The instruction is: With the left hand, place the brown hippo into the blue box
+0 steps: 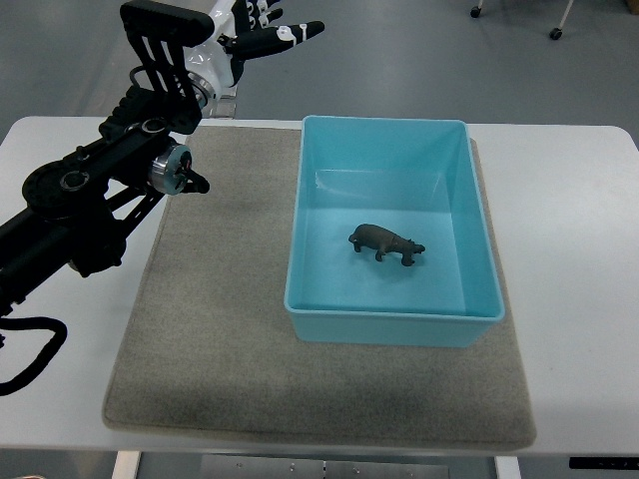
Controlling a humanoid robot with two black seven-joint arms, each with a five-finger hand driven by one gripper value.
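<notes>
Nearest us, one grey rectangular felt mat (pixel 210 329) covers the white surface (pixel 579 299). On it we see one light blue rectangular plastic box (pixel 479 249) with smooth walls, holding a single small brown hippo figurine (pixel 384 241) standing on its floor. Our left hand (pixel 262 35) hovers beyond the surface's far edge, fingers spread, holding nothing.

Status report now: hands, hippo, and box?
Left hand open, raised beyond the table's far edge, holding nothing. Right hand not in view. Brown hippo standing inside the blue box. Nothing in the way.
</notes>
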